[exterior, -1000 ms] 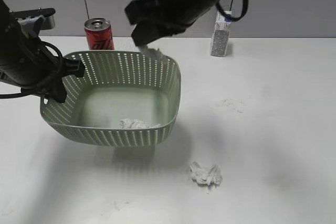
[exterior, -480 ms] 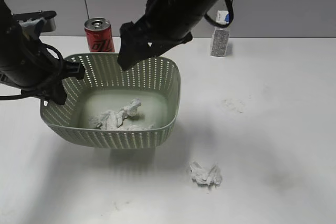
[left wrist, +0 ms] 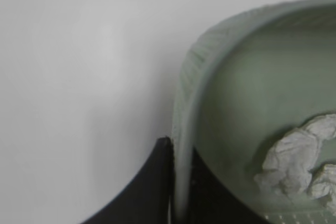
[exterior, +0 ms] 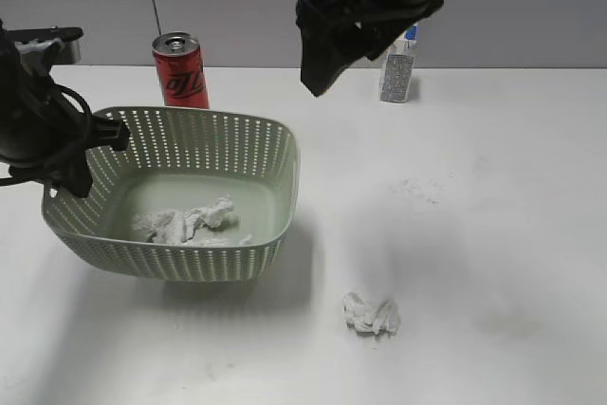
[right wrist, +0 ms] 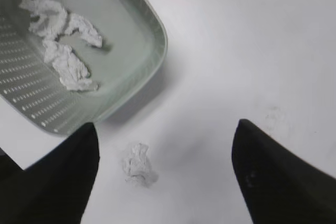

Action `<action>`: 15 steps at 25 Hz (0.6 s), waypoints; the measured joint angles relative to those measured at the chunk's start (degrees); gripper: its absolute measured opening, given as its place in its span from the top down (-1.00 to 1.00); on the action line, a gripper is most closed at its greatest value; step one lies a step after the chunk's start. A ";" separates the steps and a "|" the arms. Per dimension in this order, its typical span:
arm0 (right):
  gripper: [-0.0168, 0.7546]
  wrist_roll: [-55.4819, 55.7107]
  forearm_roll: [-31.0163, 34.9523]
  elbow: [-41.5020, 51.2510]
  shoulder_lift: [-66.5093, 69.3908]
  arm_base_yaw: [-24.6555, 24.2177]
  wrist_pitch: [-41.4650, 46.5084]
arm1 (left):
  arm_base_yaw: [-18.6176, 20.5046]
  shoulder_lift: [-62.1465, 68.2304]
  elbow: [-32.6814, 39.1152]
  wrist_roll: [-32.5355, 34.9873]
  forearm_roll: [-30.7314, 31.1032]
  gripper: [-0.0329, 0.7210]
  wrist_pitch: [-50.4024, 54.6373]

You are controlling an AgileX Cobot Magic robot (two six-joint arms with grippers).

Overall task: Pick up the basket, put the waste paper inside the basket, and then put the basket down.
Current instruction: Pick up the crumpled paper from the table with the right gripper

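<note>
The pale green slotted basket (exterior: pixel 199 135) hangs tilted just above the table, held at its left rim by my left gripper (exterior: pixel 81 163), which is shut on the rim (left wrist: pixel 181 182). White paper wads (exterior: pixel 185 220) lie on the basket floor; they also show in the left wrist view (left wrist: pixel 294 161) and the right wrist view (right wrist: pixel 63 40). One more paper wad (exterior: pixel 372 315) lies on the table to the basket's right, and shows in the right wrist view (right wrist: pixel 139 163). My right gripper (exterior: pixel 318 68) is open and empty, high above the table (right wrist: pixel 165 145).
A red can (exterior: pixel 180 68) stands behind the basket. A white-and-blue carton (exterior: pixel 398 68) stands at the back, partly behind my right arm. A faint stain (exterior: pixel 422 187) marks the white table to the right.
A wad dropped from my right gripper into the basket. The right arm then rose and swung right. The left arm moved the basket left and slightly down.
</note>
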 joint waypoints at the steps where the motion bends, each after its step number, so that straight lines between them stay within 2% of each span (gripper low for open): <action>1: -0.58 0.30 0.00 2.03 -0.73 0.00 -0.70 | 0.25 0.00 0.00 0.00 0.78 0.91 0.61; 5: -0.58 1.77 0.25 14.26 -2.11 0.00 -7.27 | 0.76 0.00 0.00 0.00 3.69 0.91 2.76; 10: -0.58 4.18 0.42 30.06 -2.15 0.00 -18.90 | 0.76 0.00 0.00 0.00 4.21 0.91 3.10; 15: -0.58 5.66 0.41 39.54 -2.17 0.00 -29.36 | 0.76 0.00 0.00 0.00 4.21 0.91 2.87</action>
